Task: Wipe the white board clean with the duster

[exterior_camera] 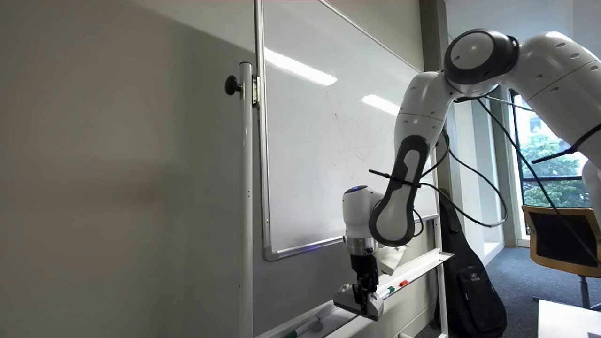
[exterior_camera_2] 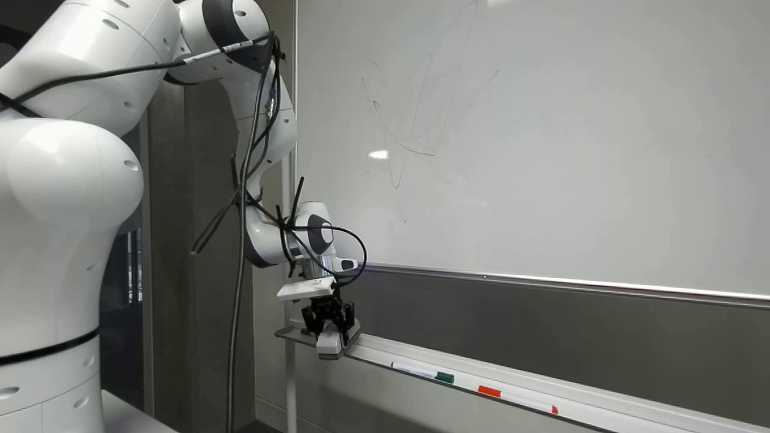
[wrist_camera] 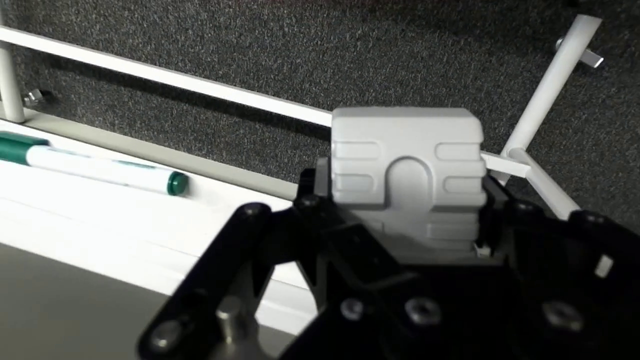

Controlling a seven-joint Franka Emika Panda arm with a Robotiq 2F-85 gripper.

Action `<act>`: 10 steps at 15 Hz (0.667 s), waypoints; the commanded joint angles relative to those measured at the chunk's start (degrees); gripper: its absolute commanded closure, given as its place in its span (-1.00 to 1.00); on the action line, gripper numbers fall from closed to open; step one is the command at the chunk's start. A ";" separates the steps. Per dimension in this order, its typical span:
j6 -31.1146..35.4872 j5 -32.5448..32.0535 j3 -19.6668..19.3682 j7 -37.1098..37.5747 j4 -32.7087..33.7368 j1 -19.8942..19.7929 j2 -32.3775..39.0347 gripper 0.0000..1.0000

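Grey wall [exterior_camera_2: 541, 337] is exposed between the white board [exterior_camera_2: 601, 180] and the pen tray [exterior_camera_2: 374, 353], near whose edge the duster [wrist_camera: 407, 165] is pinched by the end effector [exterior_camera_2: 330, 332]; contact seems unclear.

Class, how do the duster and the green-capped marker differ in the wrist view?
The duster is a chunky block; the marker is a slim tube with green ends. The claw grips the duster, while the marker lies on the tray. Both have whitish bodies.
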 commanded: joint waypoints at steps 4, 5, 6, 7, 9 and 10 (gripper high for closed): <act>4.56 -2.45 -5.25 5.16 -10.74 2.26 -17.16 0.24; 4.49 -3.89 -5.80 6.63 -11.31 2.35 -18.86 0.24; 3.85 -5.38 -5.78 7.91 -11.83 1.96 -20.97 0.24; 3.72 -7.35 -6.75 9.63 -12.32 2.62 -22.52 0.24; 2.89 -10.88 -7.08 12.59 -13.55 2.38 -25.51 0.24; 2.48 -12.70 -7.08 14.02 -14.04 2.12 -26.75 0.24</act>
